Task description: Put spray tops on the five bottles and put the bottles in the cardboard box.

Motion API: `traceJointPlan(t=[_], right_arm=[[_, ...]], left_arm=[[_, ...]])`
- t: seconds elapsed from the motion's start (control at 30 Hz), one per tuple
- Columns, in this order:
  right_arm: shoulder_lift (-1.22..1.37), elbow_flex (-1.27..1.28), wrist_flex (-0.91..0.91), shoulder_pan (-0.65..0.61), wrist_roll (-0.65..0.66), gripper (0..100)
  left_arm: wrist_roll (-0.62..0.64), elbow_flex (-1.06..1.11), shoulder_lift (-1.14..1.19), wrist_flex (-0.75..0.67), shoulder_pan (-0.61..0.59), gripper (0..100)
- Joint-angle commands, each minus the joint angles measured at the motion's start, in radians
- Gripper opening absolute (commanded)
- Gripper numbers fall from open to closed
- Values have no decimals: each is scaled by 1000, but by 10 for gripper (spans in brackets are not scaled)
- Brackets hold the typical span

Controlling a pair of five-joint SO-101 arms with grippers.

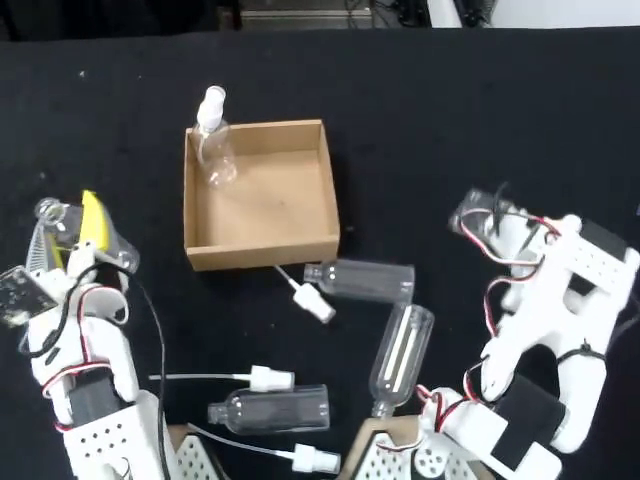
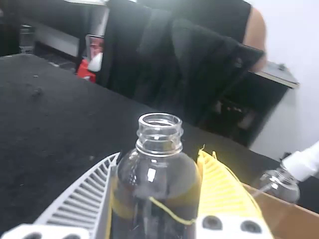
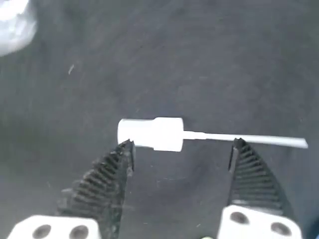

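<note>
My left gripper is shut on an uncapped clear bottle, held upright between its grey and yellow fingers left of the cardboard box. A bottle with a spray top stands in the box's far left corner. Three bare bottles lie on the cloth. Loose spray tops lie near them. My right gripper hangs open just above another white spray top with its tube pointing sideways, at the table's right.
The table is covered in black cloth. Both arm bases sit at the near edge, close to the lying bottles. Dark furniture stands beyond the far edge in the left wrist view.
</note>
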Motion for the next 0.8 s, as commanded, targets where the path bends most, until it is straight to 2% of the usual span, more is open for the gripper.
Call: traceJointPlan(t=[0.0, 0.07, 0.17, 0.37, 0.53, 0.67, 0.77], right_arm=[[-51, 45, -21, 58, 368, 283], [-54, 76, -23, 77, 474, 283], [-50, 101, -86, 100, 537, 283], [-48, 246, -348, 101, 549, 283], [-48, 343, -466, 77, 543, 270], [-56, 383, -540, 75, 516, 106], [-58, 363, -578, 55, 342, 8]], left_arm=[[-12, 19, -11, 2, 24, 30], [-14, 19, -11, 2, 22, 30], [-14, 19, -11, 2, 22, 30], [-14, 19, -11, 2, 22, 30], [-12, 19, -11, 2, 22, 30], [-12, 19, -11, 2, 22, 30], [-12, 19, -11, 2, 22, 30]])
